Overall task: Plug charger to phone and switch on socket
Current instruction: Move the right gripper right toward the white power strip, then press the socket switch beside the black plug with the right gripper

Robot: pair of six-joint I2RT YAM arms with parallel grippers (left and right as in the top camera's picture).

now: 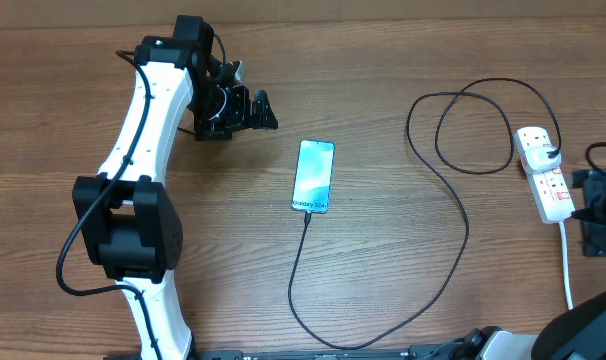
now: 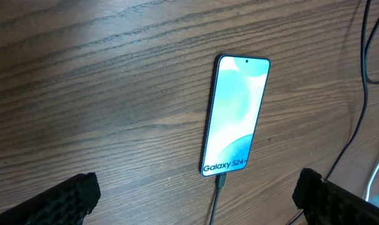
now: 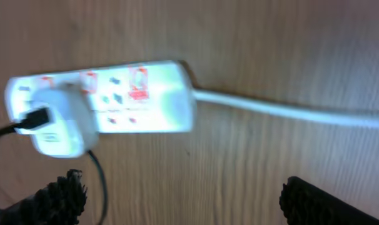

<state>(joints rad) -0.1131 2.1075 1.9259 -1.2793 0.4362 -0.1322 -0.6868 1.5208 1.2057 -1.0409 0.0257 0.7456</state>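
Observation:
The phone (image 1: 314, 176) lies flat mid-table with its blue-teal screen up; in the left wrist view the phone (image 2: 235, 115) shows "Galaxy S24" at its near short edge. The black charger (image 1: 461, 225) cable tip sits in that edge (image 2: 219, 183), and the cable loops round to a white adapter (image 1: 536, 143) plugged into the socket (image 1: 548, 185). My left gripper (image 1: 255, 102) stands open, up and left of the phone, apart from it. My right gripper (image 1: 587, 210) is open just right of the socket (image 3: 114, 97), holding nothing. The socket's red switches look blurred.
The socket's thick white cord (image 3: 289, 111) runs off toward the table's front right edge (image 1: 567, 265). Loose loops of black cable (image 1: 473, 130) lie left of the socket. The left arm's white links (image 1: 143, 130) stretch along the table's left side.

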